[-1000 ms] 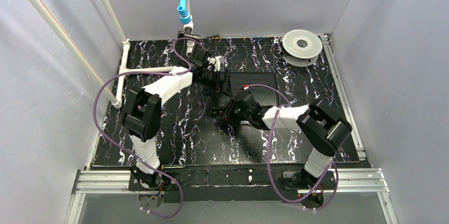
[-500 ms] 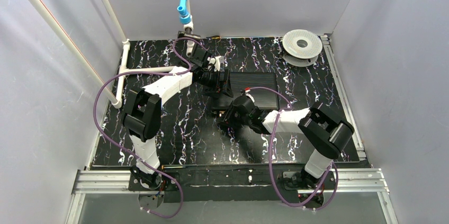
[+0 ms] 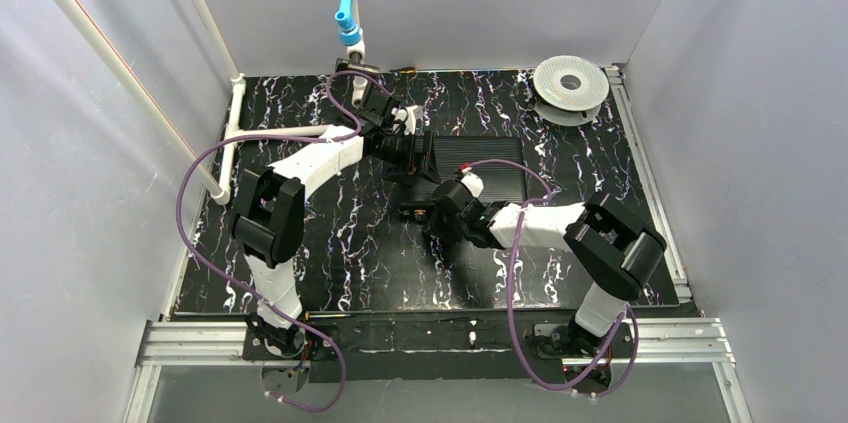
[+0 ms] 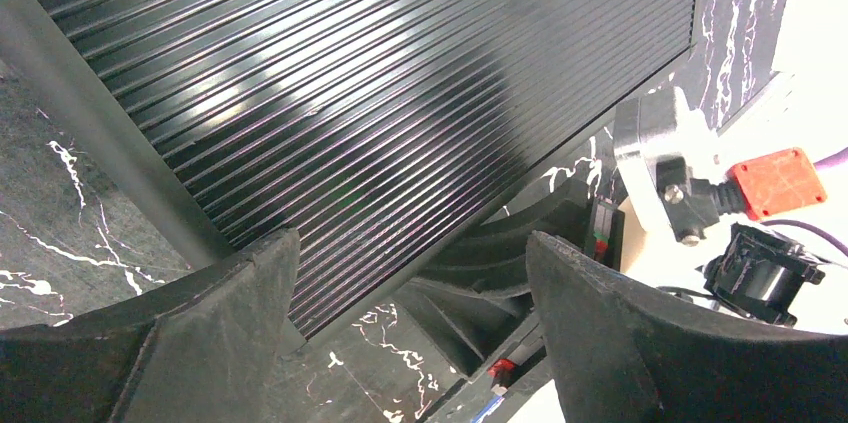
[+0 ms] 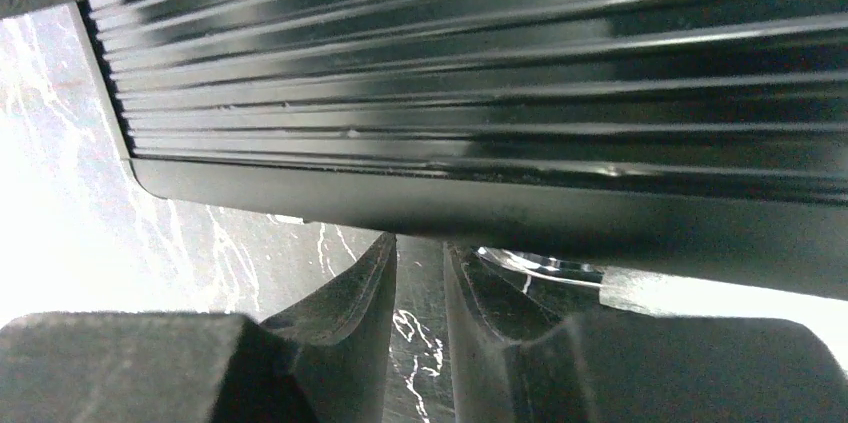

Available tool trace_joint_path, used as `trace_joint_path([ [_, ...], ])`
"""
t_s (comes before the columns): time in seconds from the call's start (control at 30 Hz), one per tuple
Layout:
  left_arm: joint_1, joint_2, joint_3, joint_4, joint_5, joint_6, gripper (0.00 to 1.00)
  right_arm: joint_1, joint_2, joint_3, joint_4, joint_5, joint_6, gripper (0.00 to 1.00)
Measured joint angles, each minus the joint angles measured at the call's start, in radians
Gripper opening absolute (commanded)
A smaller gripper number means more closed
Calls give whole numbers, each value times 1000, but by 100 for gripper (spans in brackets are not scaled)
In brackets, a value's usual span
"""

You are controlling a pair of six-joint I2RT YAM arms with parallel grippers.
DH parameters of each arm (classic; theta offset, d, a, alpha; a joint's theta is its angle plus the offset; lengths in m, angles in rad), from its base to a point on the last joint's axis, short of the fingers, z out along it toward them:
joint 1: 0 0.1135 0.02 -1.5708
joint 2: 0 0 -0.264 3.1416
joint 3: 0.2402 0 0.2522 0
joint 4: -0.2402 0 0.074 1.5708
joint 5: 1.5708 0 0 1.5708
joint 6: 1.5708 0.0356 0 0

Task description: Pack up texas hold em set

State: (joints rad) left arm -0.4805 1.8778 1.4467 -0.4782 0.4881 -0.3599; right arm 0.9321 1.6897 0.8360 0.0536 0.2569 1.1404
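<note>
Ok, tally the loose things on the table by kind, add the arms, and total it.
Black ribbed briefcase: 1
White-grey spool: 1
Robot arms: 2 (left arm, right arm)
Total: 4

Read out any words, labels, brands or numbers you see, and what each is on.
None can be read. The ribbed black briefcase bears no lettering in any view, the orange part near it is blank, and the white spool is too small to show any print.
</note>
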Motion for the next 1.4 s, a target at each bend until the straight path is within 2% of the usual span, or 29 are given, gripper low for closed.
trace_joint_path([
  [0.27,0,0,0,0,0,1,86,45,-129,-64,-96,46,-137,38],
  [0.43,0,-7,-3,0,-6,1,87,52,-250,-66,-176,68,-204,44],
  [0.73,10,-112,-100,36,-80,10,90,49,-569,-66,-372,164,-261,57],
  [0.83,12,-181,-152,61,-109,20,92,34,-689,-66,-447,190,-272,62],
  [1.1,-11,-457,-299,148,-221,68,98,-3,-951,-67,-693,281,-281,68],
  [1.3,-51,-624,-337,176,-304,109,98,-3,-1098,-62,-882,386,-266,86],
  [1.4,-52,-698,-336,158,-347,118,98,-3,-1156,-42,-962,441,-255,87],
])
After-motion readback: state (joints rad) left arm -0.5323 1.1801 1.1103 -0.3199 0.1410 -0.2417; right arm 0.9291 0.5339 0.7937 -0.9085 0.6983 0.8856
